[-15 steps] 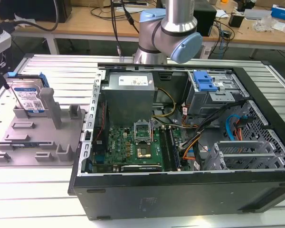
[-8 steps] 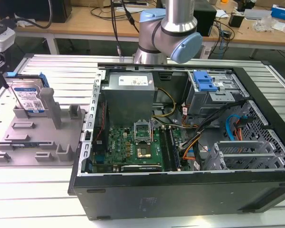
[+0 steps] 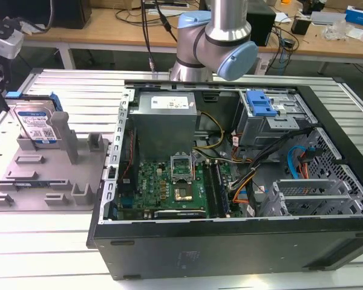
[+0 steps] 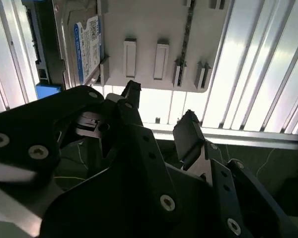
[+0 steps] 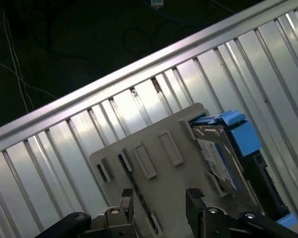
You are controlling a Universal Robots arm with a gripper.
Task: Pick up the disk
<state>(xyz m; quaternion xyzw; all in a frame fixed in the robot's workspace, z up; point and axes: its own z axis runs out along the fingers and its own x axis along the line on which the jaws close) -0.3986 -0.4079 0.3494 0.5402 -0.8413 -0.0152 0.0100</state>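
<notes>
Disk, white-and-blue barcode label, end effector spread, empty

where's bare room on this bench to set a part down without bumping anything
Bare slatted table lies nearer the camera than the grey fixture plate, at the exterior view's left of the open computer case; another strip runs beyond the plate. The plate itself is crowded with posts and the standing disk; the case is packed.

The disk stands on a plate on the counter. A computer case lies just beside, toward the exterior view's right.
</notes>
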